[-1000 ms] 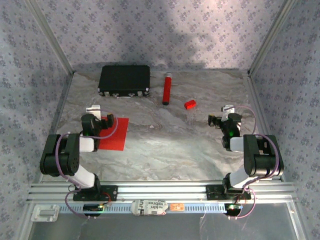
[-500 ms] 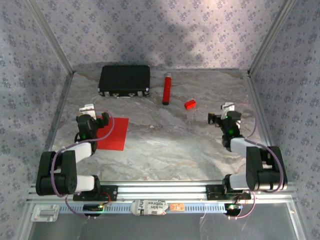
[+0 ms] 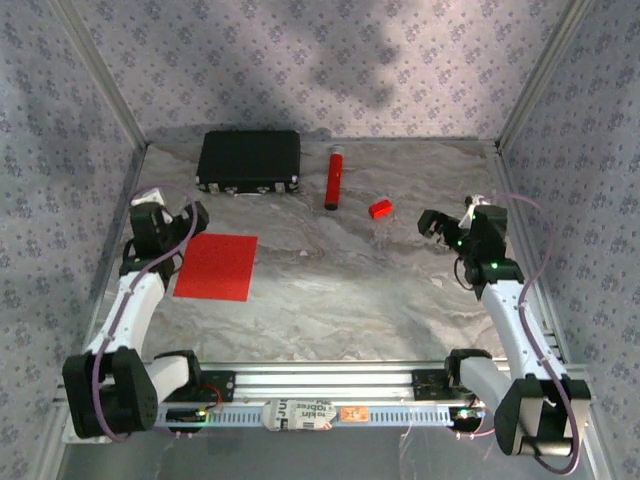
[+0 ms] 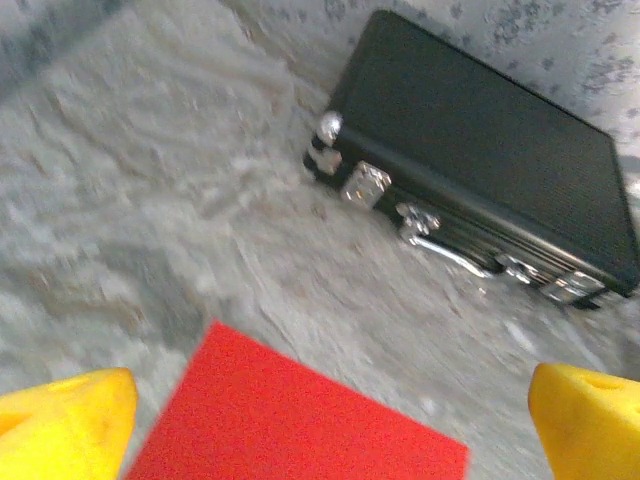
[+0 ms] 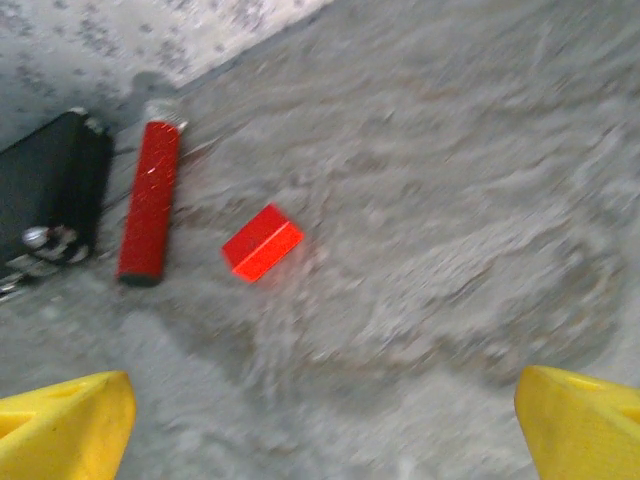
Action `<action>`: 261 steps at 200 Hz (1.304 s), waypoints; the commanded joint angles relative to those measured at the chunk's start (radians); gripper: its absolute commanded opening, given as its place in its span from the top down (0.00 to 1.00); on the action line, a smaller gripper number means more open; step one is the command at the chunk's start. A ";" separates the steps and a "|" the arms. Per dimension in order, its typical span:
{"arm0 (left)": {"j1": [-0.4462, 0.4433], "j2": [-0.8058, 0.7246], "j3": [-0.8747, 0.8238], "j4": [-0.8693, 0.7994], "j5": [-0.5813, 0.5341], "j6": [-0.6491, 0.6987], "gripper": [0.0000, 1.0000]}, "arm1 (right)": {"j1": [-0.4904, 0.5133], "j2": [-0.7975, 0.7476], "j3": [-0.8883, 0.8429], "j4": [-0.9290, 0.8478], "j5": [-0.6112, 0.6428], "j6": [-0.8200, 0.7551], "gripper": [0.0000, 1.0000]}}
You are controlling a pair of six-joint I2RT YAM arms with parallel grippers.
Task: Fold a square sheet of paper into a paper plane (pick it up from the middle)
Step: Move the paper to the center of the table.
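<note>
The square sheet of paper [image 3: 216, 267] lay flat on the table [image 3: 350, 290] by the left gripper [image 3: 172, 206], which was wide open and empty like the right gripper [image 3: 452, 215], so no fold was made and all the work was left.

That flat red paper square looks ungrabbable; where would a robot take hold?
Probably its middle, from straight above: the red paper square lies flat on the table, no edge lifted, so jaws pressing down and closing could pinch up a ridge.
</note>
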 commanded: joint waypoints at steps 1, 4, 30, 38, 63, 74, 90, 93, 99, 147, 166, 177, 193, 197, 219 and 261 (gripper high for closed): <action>0.033 0.026 -0.013 -0.164 0.217 -0.119 0.00 | 0.043 -0.035 -0.007 -0.105 -0.083 0.141 0.01; 0.033 0.040 -0.007 -0.181 0.235 -0.113 0.00 | 0.051 -0.036 -0.004 -0.120 -0.073 0.147 0.01; 0.023 0.132 0.000 -0.242 0.339 -0.092 0.00 | 0.122 -0.026 -0.014 -0.122 -0.068 0.191 0.01; 0.014 0.150 -0.008 -0.233 0.342 -0.092 0.00 | 0.153 -0.019 -0.018 -0.109 -0.066 0.214 0.01; -0.033 0.218 -0.006 -0.205 0.347 -0.097 0.00 | 0.248 0.023 -0.024 -0.073 -0.043 0.239 0.01; -0.055 0.260 0.010 -0.208 0.349 -0.091 0.00 | 0.282 0.049 -0.020 -0.068 -0.028 0.243 0.01; -0.078 0.322 0.028 -0.205 0.353 -0.083 0.00 | 0.324 0.092 -0.013 -0.054 -0.032 0.246 0.01; -0.080 0.333 0.032 -0.205 0.353 -0.082 0.00 | 0.333 0.101 -0.012 -0.052 -0.034 0.247 0.01; -0.083 0.353 0.038 -0.206 0.353 -0.083 0.00 | 0.346 0.117 -0.008 -0.052 -0.035 0.243 0.01; -0.111 0.432 0.046 -0.191 0.351 -0.088 0.00 | 0.409 0.204 0.007 -0.059 -0.008 0.248 0.01; -0.117 0.447 0.031 -0.193 0.348 -0.105 0.00 | 0.413 0.220 -0.001 -0.047 0.006 0.267 0.01; -0.129 0.451 0.009 -0.182 0.351 -0.122 0.00 | 0.416 0.227 -0.005 -0.042 0.015 0.276 0.01; -0.162 0.447 -0.022 -0.168 0.346 -0.145 0.00 | 0.417 0.234 -0.005 -0.049 0.034 0.291 0.01; -0.172 0.447 -0.031 -0.163 0.340 -0.156 0.00 | 0.416 0.236 -0.007 -0.049 0.037 0.293 0.01; -0.249 0.428 -0.079 -0.119 0.313 -0.248 0.00 | 0.417 0.228 -0.011 -0.061 0.066 0.320 0.01; -0.480 0.332 -0.192 0.011 0.190 -0.520 0.00 | 0.427 0.200 -0.040 -0.071 0.109 0.392 0.01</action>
